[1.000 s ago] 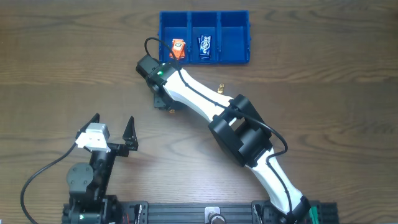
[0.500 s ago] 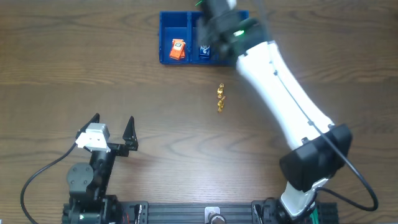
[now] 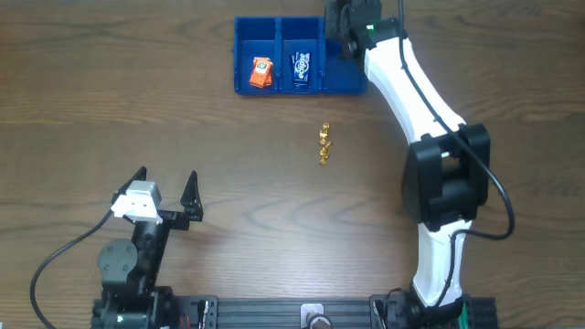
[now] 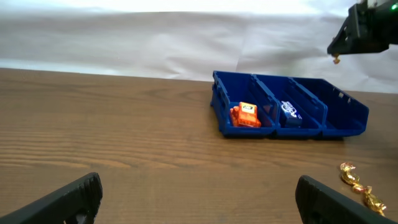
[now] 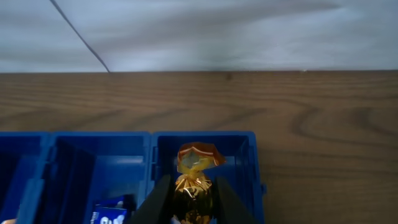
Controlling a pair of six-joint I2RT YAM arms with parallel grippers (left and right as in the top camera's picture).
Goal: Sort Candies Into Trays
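A gold-wrapped candy (image 5: pixel 194 177) was clamped in the right hand (image 5: pixel 193 202), held above the right-most compartment of the blue tray (image 3: pixel 345 78). An orange candy (image 3: pixel 262 72) was seen in the tray's left compartment & a blue candy (image 3: pixel 303 66) in the middle one. More gold candies (image 3: pixel 324 144) were seen lying on the counter (image 3: pixel 137 110), near the tray's front. The left hand (image 3: pixel 166 178) was held wide apart by its base, w/ nothing in it.
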